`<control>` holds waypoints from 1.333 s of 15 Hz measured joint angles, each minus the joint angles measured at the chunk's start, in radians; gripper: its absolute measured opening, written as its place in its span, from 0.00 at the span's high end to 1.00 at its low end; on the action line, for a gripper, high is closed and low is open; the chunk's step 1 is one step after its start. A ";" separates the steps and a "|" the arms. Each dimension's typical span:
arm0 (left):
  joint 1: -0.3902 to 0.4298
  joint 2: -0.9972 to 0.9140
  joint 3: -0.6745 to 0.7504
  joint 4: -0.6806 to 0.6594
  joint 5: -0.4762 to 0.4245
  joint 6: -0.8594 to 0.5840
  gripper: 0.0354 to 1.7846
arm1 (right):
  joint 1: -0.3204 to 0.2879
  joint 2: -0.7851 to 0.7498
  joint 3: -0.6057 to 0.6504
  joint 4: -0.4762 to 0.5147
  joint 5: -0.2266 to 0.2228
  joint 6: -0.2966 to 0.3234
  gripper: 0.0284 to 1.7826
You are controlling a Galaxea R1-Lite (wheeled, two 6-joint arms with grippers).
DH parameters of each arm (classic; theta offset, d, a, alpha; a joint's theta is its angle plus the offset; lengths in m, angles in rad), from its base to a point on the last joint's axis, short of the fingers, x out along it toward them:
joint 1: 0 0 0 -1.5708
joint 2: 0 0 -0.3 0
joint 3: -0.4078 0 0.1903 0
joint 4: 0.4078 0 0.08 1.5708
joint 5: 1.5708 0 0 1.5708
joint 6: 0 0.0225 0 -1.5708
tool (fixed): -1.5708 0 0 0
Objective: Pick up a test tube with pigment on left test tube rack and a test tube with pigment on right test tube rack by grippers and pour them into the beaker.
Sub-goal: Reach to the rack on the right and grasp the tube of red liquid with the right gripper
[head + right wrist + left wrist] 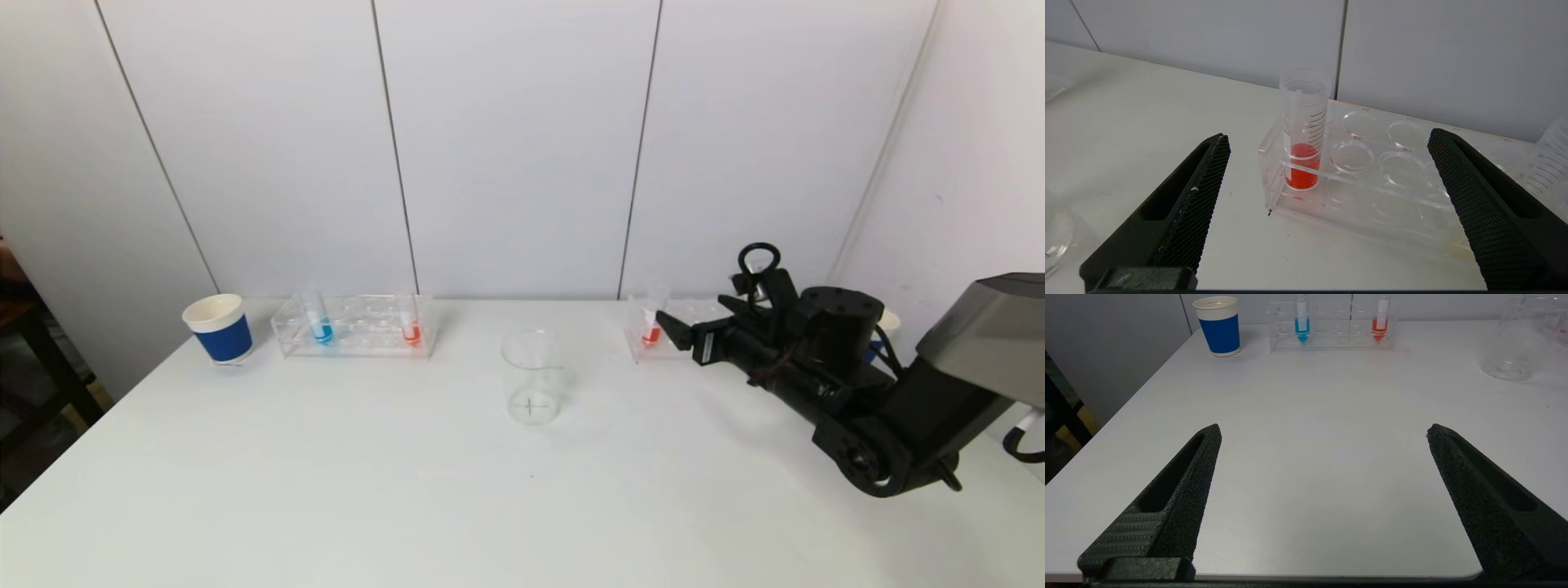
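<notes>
The left test tube rack (353,328) holds a blue-pigment tube (318,322) and a red-pigment tube (411,327). An empty glass beaker (532,377) stands mid-table. On the right test tube rack (684,336) a red-pigment tube (651,325) stands upright in the end hole. My right gripper (690,317) is open in front of that rack; the red tube (1303,134) is just ahead of its spread fingers, untouched. My left gripper (1323,430), out of the head view, hangs open over the near table edge, far from the left rack (1331,332).
A blue-and-white paper cup (219,328) stands left of the left rack. Another cup (888,320) peeks out behind the right arm. A clear graduated tube (1549,163) sits at the right rack's far end. The white table (408,474) ends at a wall behind the racks.
</notes>
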 joint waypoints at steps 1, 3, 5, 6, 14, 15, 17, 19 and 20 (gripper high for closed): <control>0.000 0.000 0.000 -0.001 0.000 0.000 0.01 | 0.003 0.012 -0.014 0.001 -0.004 -0.006 0.01; 0.000 0.000 0.000 -0.001 -0.001 0.000 0.01 | 0.011 0.039 -0.044 0.001 -0.025 -0.016 0.01; 0.000 0.000 0.000 -0.001 0.000 0.000 0.01 | 0.016 0.063 -0.072 0.009 -0.033 -0.020 0.01; 0.000 0.000 0.000 0.000 0.000 0.000 0.01 | 0.017 0.071 -0.085 0.025 -0.033 -0.020 0.01; 0.000 0.000 0.000 -0.001 0.000 0.000 0.01 | 0.021 0.107 -0.175 0.113 -0.032 -0.024 0.01; 0.000 0.000 0.000 0.000 0.000 0.000 0.01 | 0.021 0.112 -0.186 0.116 -0.033 -0.024 0.01; 0.000 0.000 0.000 0.000 0.000 0.000 0.01 | 0.020 0.122 -0.208 0.135 -0.033 -0.024 0.01; 0.000 0.000 0.000 0.000 0.000 0.000 0.01 | 0.018 0.129 -0.228 0.142 -0.033 -0.024 0.01; 0.000 0.000 0.000 -0.001 0.000 0.000 0.01 | 0.016 0.132 -0.240 0.157 -0.033 -0.024 0.01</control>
